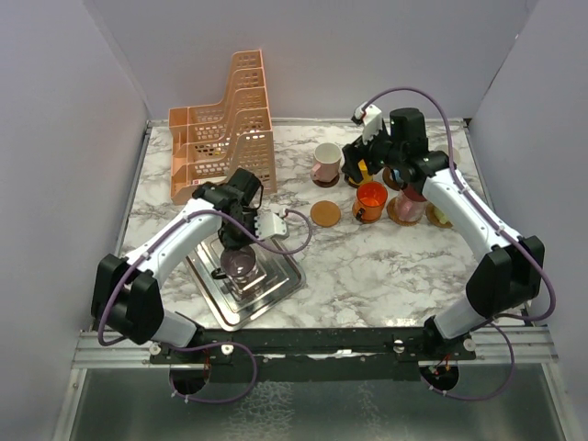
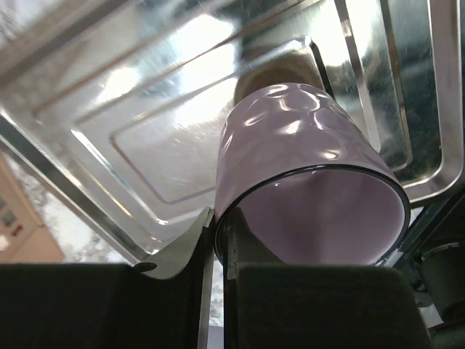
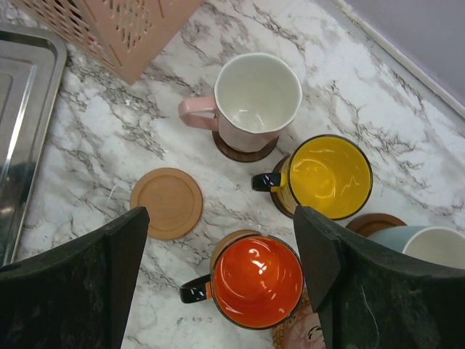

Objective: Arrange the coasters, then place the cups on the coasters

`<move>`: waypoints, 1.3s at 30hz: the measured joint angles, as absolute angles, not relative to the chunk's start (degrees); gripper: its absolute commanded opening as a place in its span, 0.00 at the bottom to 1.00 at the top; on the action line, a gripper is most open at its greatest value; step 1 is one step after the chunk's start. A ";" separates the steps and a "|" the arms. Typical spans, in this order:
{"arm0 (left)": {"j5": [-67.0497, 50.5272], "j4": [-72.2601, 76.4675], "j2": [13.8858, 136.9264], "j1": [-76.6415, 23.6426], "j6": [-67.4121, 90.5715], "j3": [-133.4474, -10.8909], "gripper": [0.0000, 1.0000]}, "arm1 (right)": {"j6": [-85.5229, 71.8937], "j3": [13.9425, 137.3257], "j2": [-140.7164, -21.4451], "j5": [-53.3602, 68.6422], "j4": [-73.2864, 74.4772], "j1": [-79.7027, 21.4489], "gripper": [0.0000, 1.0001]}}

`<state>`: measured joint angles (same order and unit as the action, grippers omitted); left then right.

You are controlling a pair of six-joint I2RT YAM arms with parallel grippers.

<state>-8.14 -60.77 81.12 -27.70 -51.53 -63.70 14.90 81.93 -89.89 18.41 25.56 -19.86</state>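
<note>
A: Closest to you, your left jaws are shut tight on the wall of the grey-purple cup [image 2: 305,167], pinching it at the rim.

B: Yes, and you have that cup over the silver tray [image 1: 280,285], near left on the tabletop [image 1: 386,266]. Whether its base touches the tray, you cannot tell.

A: Farther out, your right jaws stand wide apart, gripping nothing, above the orange cup [image 3: 256,280].

B: That cup sits on a light coaster [image 3: 231,238], only its edge showing. Just left lies a bare tan coaster [image 3: 166,203], apart from every cup.

A: Beyond, the yellow cup [image 3: 330,176] stands on a dark-rimmed coaster [image 3: 281,202]. Past it you see the white cup [image 3: 258,98], pink-handled, on a dark coaster [image 3: 243,154].

B: Farther right, you have a pale blue cup [image 3: 436,247] with a brown coaster [image 3: 374,220] showing at its side. Farthest back left stands the peach rack [image 1: 225,129].
</note>
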 measured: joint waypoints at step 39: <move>-12.08 -71.72 135.59 -37.76 -36.95 -139.15 0.00 | 11.20 72.66 -84.93 20.78 23.68 -1.02 0.83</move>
